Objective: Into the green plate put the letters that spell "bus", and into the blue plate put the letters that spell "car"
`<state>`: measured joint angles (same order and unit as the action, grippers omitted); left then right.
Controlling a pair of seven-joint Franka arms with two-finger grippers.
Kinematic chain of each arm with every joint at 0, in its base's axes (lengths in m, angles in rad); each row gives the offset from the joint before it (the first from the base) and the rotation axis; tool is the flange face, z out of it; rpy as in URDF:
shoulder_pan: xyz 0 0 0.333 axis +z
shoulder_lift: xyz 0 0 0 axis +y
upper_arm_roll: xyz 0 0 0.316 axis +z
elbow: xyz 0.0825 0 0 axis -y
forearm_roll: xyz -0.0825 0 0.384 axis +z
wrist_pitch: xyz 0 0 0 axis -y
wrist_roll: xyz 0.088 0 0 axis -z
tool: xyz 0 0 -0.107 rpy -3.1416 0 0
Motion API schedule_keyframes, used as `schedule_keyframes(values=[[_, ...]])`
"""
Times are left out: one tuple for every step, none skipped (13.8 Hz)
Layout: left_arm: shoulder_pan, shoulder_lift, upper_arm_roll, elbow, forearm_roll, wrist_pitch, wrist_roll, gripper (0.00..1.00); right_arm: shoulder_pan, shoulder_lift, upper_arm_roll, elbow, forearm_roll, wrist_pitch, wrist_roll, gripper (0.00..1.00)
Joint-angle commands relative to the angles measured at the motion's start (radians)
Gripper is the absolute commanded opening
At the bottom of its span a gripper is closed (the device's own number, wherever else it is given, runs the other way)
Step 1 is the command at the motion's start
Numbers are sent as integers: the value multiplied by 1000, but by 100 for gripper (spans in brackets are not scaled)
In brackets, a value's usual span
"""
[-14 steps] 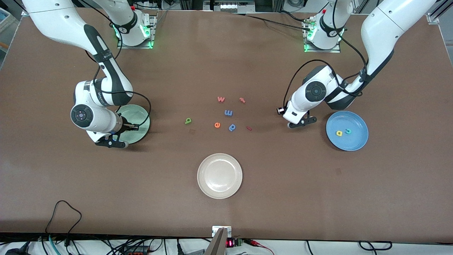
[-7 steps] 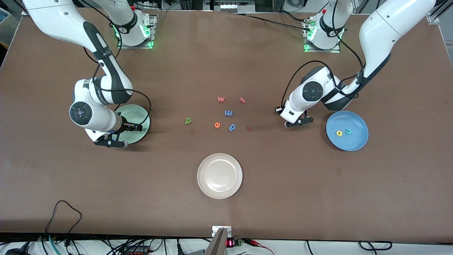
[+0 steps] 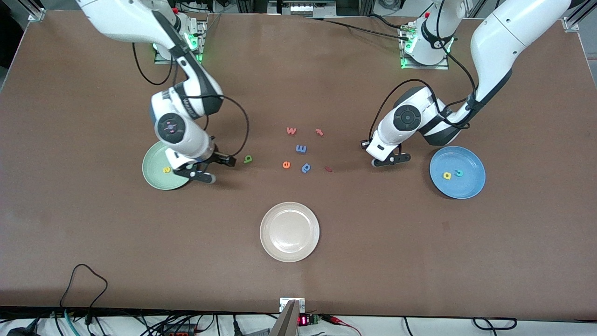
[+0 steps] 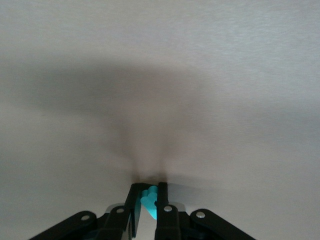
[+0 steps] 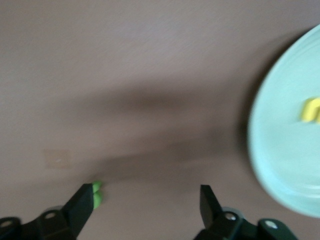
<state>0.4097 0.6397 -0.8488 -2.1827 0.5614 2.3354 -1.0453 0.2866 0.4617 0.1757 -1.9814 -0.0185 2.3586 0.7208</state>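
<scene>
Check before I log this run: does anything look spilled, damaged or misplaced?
Nothing stands out. The green plate holds two yellow letters, the blue plate two letters; the left tool pinches a teal letter near it, the right tool is open by the green letter.

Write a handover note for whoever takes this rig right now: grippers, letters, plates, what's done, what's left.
Left gripper: jaws shut on a teal letter, over the table between the loose letters and the blue plate.
Right gripper: jaws open, empty, low between the green plate and the green b.
Done: yellow a and teal c lie in the blue plate; two yellow letters in the green plate.
Left: drop the teal letter in the blue plate; pick up the green b. The right arm hides part of the green plate.
</scene>
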Motion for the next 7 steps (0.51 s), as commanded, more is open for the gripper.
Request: schedule_keyframes(values=[[-16, -29, -10, 110, 37, -215, -6, 10, 16, 5, -5, 1, 9, 18, 20, 56], [-19, -28, -15, 156, 37, -288, 25, 10, 20, 6, -5, 1, 6, 16, 17, 52], [-8, -28, -13, 194, 37, -341, 90, 10, 29, 6, -2, 3, 8, 18, 19, 52], [0, -28, -6, 236, 35, -399, 181, 11, 48, 12, 8, 16, 9, 18, 20, 52], [17, -26, -1, 265, 37, -437, 248, 11, 68, 26, 8, 35, 9, 18, 20, 52], [43, -26, 4, 283, 37, -447, 305, 11, 92, 40, 8, 50, 8, 19, 19, 52], [64, -25, 14, 296, 47, -449, 354, 11, 112, 55, 8, 65, 2, 19, 16, 52]])
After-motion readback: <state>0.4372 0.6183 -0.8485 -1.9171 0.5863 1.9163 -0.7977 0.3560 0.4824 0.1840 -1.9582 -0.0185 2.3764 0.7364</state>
